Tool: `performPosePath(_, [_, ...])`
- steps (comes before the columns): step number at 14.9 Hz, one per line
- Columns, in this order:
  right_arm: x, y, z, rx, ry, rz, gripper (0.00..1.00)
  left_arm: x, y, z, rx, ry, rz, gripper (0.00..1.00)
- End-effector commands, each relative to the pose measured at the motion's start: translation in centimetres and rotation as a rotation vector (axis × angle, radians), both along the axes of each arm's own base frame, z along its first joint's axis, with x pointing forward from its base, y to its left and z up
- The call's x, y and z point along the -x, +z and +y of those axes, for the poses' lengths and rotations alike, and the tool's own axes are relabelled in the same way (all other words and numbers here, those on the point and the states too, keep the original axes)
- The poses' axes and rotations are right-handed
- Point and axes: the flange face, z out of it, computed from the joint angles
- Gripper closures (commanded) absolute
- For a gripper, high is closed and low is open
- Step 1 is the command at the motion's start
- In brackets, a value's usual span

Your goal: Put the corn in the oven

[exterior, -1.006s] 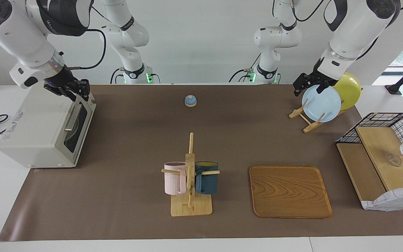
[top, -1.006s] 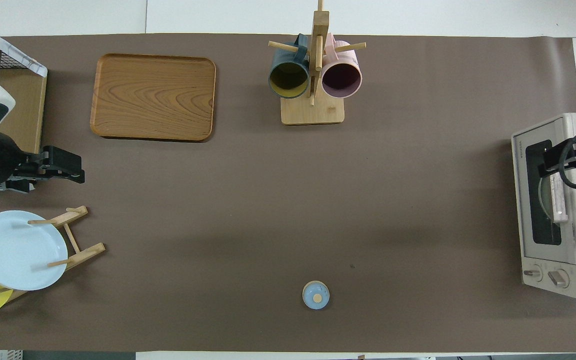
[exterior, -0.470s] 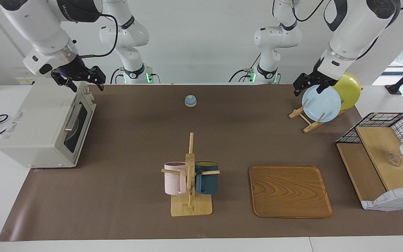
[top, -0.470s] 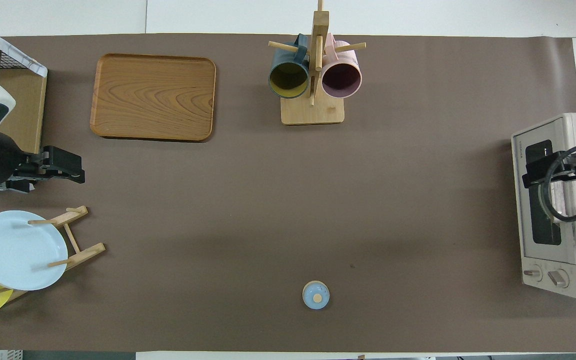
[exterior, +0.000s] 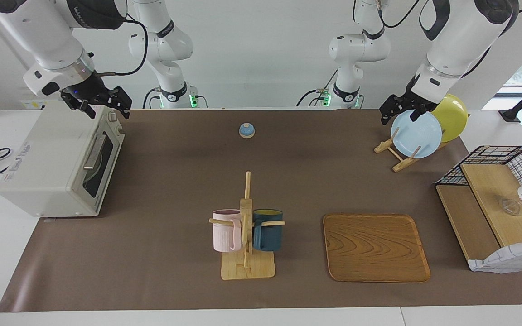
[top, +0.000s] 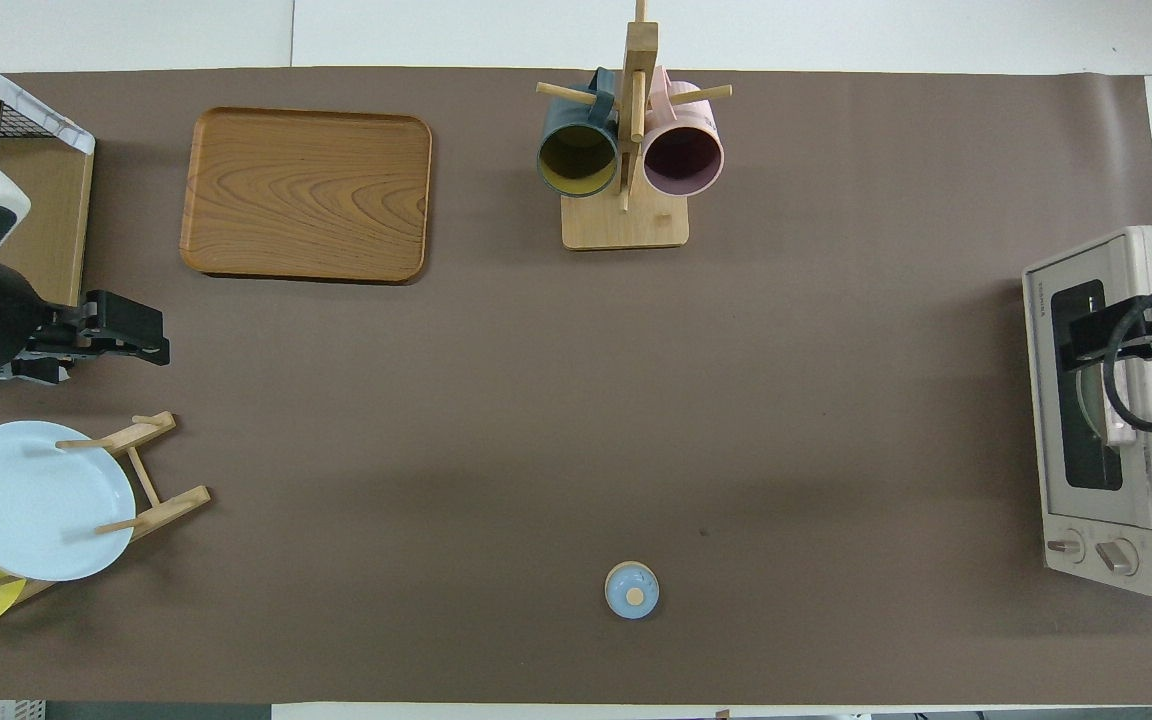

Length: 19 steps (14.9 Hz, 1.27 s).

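two hands empty and spread, right hand [exterior: 102,105] over shut oven [exterior: 57,163], left hand [exterior: 399,111] over blue plate [exterior: 416,134]

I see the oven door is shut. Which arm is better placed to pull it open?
Right. The right gripper hangs over the oven, above its door handle; the left gripper is over the plate rack at the left arm's end.

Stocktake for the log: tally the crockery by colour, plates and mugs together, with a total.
Light blue: 1, the light blue plate on the plate rack
Yellow: 1, the yellow plate beside it
Pink: 1, the pink mug on the mug tree
Dark teal: 1, the dark teal mug
Total: 4
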Motion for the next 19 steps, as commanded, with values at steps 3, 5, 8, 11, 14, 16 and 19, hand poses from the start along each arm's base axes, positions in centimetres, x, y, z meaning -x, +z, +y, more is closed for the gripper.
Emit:
performPosePath(3, [-0.1,0.5,0.1,-0.011,-0.018,-0.049,0.00,0.7,0.1,0.3,0.003,0.004,-0.017,0.00])
performPosePath(5, [-0.8,2.0,0.1,0.006,-0.026,-0.112,0.00,0.7,0.1,0.2,0.004,0.004,-0.019,0.00])
performPosePath(8, [-1.3,2.2,0.2,0.006,-0.025,-0.146,0.00,0.7,0.1,0.2,0.004,0.004,-0.019,0.00])
performPosePath(11, [-1.1,2.2,0.0,0.007,-0.028,-0.138,0.00,0.7,0.1,0.2,0.004,0.004,-0.019,0.00])
performPosePath(14, [-0.9,2.0,-0.6,0.006,-0.040,-0.123,0.00,0.7,0.1,0.2,0.004,0.004,-0.019,0.00])
performPosePath(16, [-0.9,2.0,-0.8,0.006,-0.045,-0.123,0.00,0.7,0.1,0.2,0.004,0.004,-0.019,0.00])
performPosePath(19, [-0.9,2.0,-0.3,0.007,-0.036,-0.123,0.00,0.7,0.1,0.2,0.004,0.004,-0.019,0.00])
